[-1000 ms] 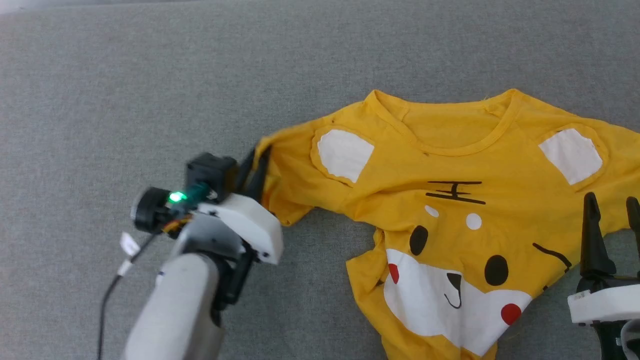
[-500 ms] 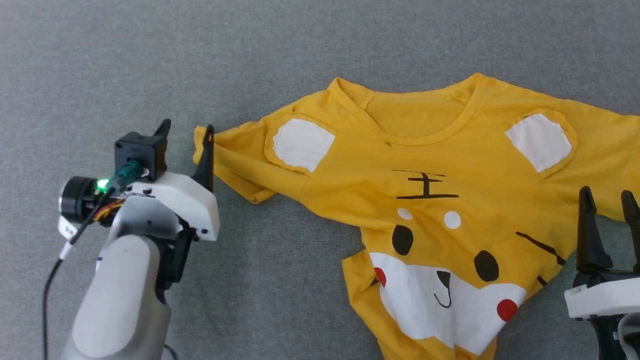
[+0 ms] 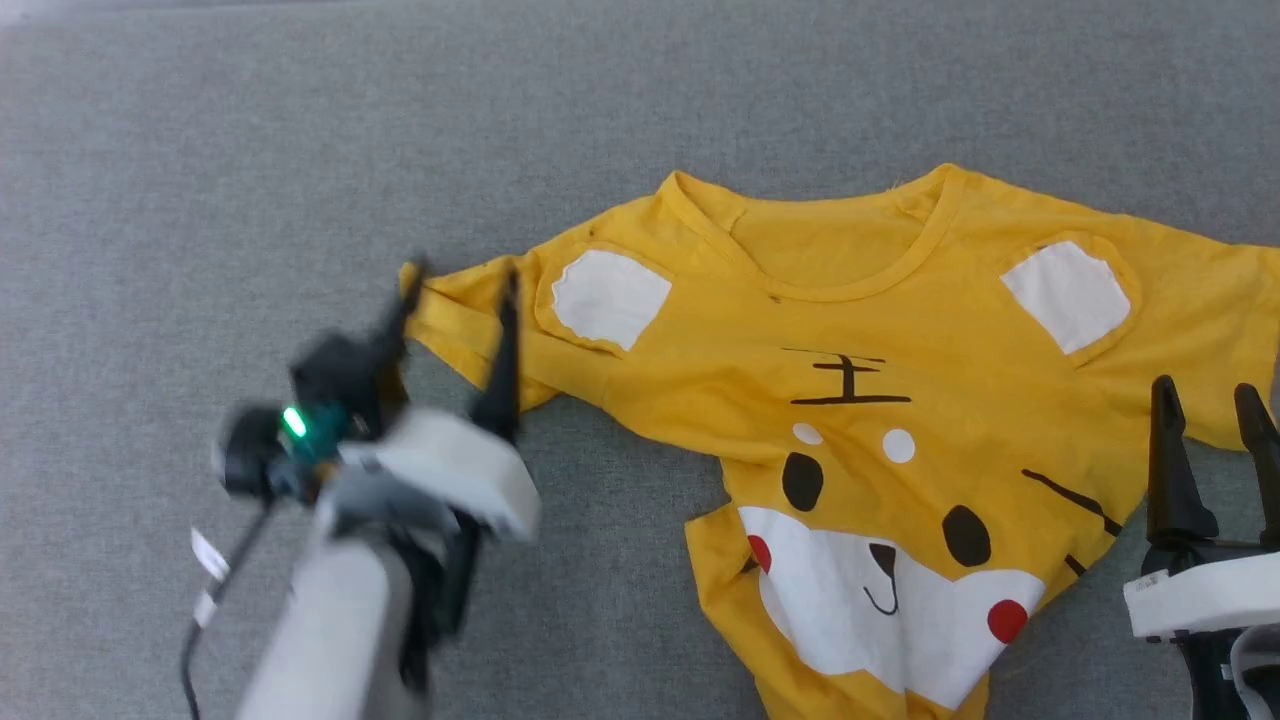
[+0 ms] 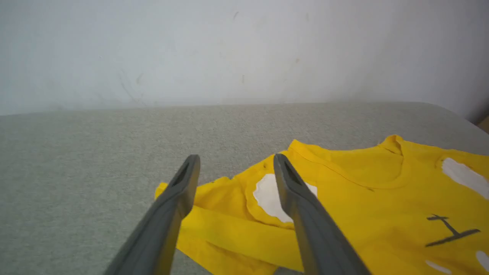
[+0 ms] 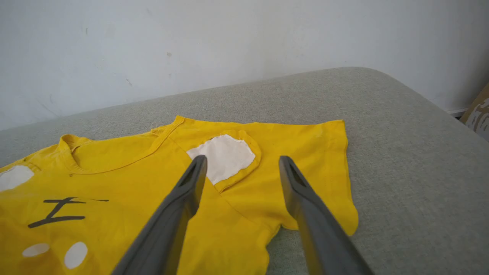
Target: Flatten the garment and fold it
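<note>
Garment (image 3: 900,400) lies print-up and rumpled on the grey fabric surface (image 3: 300,150). Your left end effector (image 3: 463,275) is spread wide over one sleeve tip, gripping nothing. Your right end effector (image 3: 1202,390) is also spread, empty, by the other sleeve.

White wrist shells (image 3: 1200,600), dark pincer fingers (image 3: 1170,480), green light (image 3: 293,422), black cable (image 3: 186,670).

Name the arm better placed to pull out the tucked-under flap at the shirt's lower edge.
Left, probably. The left tool is open, on the same side as the folded flap of the garment. The right tool is open too, but sits across the printed face from it.
</note>
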You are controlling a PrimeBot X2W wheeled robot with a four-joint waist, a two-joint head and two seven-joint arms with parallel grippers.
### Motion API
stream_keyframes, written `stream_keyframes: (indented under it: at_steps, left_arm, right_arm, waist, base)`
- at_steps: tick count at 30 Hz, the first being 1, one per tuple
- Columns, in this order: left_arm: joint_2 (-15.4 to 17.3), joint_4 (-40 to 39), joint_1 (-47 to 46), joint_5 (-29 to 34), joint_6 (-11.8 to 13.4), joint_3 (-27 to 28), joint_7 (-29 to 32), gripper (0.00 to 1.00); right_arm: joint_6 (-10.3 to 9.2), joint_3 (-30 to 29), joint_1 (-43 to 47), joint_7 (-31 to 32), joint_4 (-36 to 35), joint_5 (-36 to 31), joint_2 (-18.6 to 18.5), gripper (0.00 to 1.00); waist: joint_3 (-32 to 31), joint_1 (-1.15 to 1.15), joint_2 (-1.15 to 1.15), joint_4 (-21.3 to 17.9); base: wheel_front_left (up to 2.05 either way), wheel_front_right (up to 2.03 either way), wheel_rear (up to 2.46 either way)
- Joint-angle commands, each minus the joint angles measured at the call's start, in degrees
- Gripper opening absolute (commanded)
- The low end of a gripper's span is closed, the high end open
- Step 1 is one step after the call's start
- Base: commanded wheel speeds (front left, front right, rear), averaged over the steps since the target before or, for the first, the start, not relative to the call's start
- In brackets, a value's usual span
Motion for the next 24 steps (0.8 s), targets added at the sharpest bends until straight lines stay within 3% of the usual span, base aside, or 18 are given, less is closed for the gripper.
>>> stream_keyframes:
  at_steps: [1,11,24]
  left_arm:
    - [-0.75,-2.24,4.56,-1.58,-0.05,-1.41,1.63,1.0]
    - [-1.1,-13.18,19.5,-5.21,-1.74,-9.99,13.22,1.0]
    - [-2.78,-8.93,18.33,-4.88,-2.96,-16.75,18.76,1.0]
  right_arm:
    - [-0.11,0.08,0.09,0.1,0.01,0.4,0.09,1.0]
    - [-0.11,-0.67,1.23,0.58,-0.04,0.63,0.09,1.0]
    - [-0.11,0.4,1.59,1.12,0.13,0.54,0.09,1.0]
  waist:
    - [-0.87,0.0,0.0,0.12]
    - [-2.57,0.0,0.0,1.21]
    - [-3.07,0.0,0.0,1.65]
  base:
    - [0.0,0.0,0.0]
    - [0.0,0.0,0.0]
    - [0.0,0.0,0.0]
